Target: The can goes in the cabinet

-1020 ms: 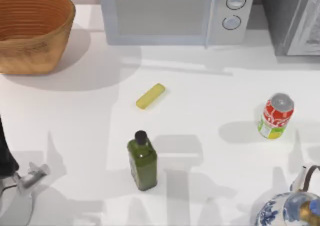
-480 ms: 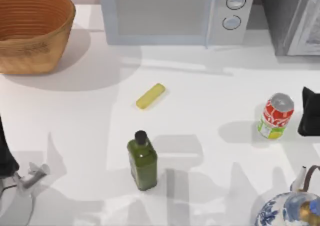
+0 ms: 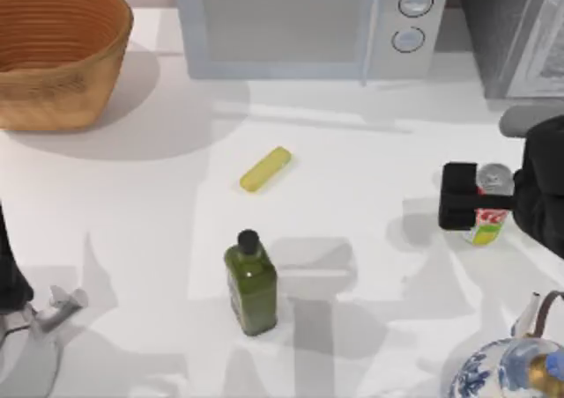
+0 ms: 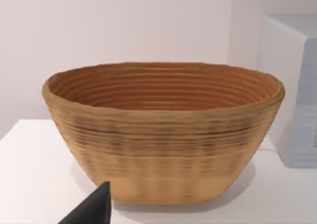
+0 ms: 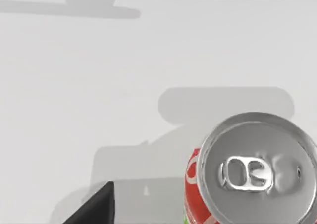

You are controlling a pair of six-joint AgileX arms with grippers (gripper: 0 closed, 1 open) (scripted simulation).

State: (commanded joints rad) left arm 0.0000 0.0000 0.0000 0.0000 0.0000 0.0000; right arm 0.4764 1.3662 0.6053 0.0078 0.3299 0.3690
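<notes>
— Top view: where's the can (image 3: 490, 206)?
— Upright at the table's right side, under the right gripper (image 3: 476, 195), which reaches in from the right edge.
— Claw clamped?
— Can't tell. Left arm sits parked at the lower left.

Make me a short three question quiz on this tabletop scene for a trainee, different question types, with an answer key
1. True or false: the can is standing upright on the table.
2. Which thing lies nearest the green bottle? A) the wicker basket B) the yellow bar C) the microwave
3. Fill in: the right gripper hangs over the ____, while the left arm sits parked at the table's left edge.

Key: 1 true, its silver top faces up in the right wrist view. 2 B. 3 can.
</notes>
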